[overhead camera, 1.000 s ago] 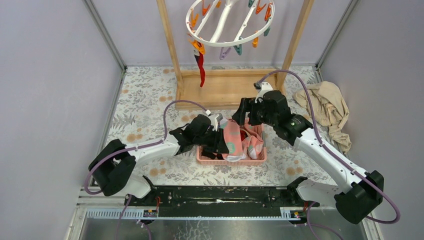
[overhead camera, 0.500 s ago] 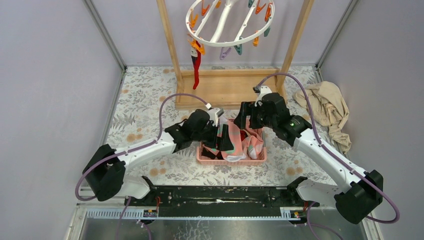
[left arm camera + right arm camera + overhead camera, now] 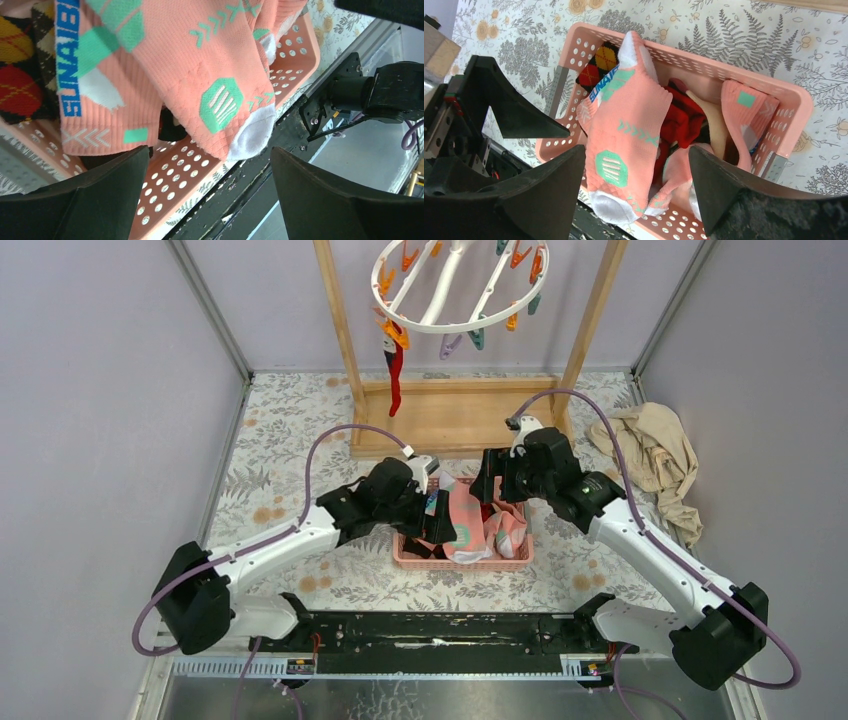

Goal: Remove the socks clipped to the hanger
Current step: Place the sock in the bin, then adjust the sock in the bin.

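Observation:
The white ring hanger hangs from the wooden frame, and one red sock is still clipped at its left front. The other socks lie in the pink basket: a pink sock with teal patches draped over its near wall, an argyle sock and a red sock. My left gripper is at the basket's left end, open, with nothing between its fingers. My right gripper hovers open above the basket's far side, and the pink sock lies below it.
The wooden frame stands behind the basket on the floral mat. A beige cloth lies crumpled at the right. The black rail carrying the arm bases runs along the near edge, just past the basket's near wall.
My left gripper has opened and let go of the pink sock, which now lies in the basket. The left arm has shifted slightly left. The hanging red sock has swung.

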Robot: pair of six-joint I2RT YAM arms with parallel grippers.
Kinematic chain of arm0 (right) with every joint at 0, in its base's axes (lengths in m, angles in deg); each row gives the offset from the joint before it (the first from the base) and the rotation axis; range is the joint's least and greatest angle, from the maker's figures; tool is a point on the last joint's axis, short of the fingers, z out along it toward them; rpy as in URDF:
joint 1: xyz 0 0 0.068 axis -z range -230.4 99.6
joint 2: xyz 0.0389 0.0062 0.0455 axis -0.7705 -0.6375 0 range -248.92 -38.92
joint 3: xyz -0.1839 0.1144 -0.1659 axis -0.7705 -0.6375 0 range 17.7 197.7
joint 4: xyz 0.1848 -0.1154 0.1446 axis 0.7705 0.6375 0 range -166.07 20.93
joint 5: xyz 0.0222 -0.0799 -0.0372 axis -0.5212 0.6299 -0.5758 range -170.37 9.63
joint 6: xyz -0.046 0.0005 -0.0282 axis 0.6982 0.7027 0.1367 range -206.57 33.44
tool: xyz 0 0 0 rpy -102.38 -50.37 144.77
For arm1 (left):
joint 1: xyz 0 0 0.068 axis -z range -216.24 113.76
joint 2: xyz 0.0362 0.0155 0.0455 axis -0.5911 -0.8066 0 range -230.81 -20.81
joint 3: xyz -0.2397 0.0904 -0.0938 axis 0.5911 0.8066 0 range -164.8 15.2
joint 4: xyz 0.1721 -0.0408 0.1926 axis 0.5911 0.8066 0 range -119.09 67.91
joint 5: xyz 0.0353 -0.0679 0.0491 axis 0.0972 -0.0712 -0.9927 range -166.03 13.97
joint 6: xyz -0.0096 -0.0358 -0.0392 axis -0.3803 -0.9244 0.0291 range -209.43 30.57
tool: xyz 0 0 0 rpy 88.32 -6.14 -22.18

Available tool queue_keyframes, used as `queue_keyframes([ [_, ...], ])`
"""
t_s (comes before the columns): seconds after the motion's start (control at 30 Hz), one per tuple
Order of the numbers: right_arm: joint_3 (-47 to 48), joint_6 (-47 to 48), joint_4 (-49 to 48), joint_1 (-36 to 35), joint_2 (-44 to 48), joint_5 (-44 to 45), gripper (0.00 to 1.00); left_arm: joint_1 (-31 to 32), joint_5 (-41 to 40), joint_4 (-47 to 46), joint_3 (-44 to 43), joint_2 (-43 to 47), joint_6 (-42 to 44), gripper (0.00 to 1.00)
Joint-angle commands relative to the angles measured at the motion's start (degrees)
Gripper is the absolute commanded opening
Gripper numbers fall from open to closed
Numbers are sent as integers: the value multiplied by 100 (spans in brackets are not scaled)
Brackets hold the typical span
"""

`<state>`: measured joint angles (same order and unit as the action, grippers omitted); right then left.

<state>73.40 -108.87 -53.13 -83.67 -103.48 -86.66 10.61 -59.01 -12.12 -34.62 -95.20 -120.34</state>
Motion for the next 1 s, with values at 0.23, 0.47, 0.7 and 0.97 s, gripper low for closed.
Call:
queue_keyframes([
  [0.23,355,150,135,-372,-391,-337,76,9,-1008,640,-194,483,152,99],
  [0.47,468,238,144,-1015,-1123,533,77,-5,-1552,897,-297,856,63,99],
  [0.7,404,247,31,-1154,-2026,1338,78,-27,-1680,1046,-300,1211,7,98],
  [0.97,-141,150,71,-1190,-2617,2484,56,-35,-1672,1037,-270,1159,-20,98],
])
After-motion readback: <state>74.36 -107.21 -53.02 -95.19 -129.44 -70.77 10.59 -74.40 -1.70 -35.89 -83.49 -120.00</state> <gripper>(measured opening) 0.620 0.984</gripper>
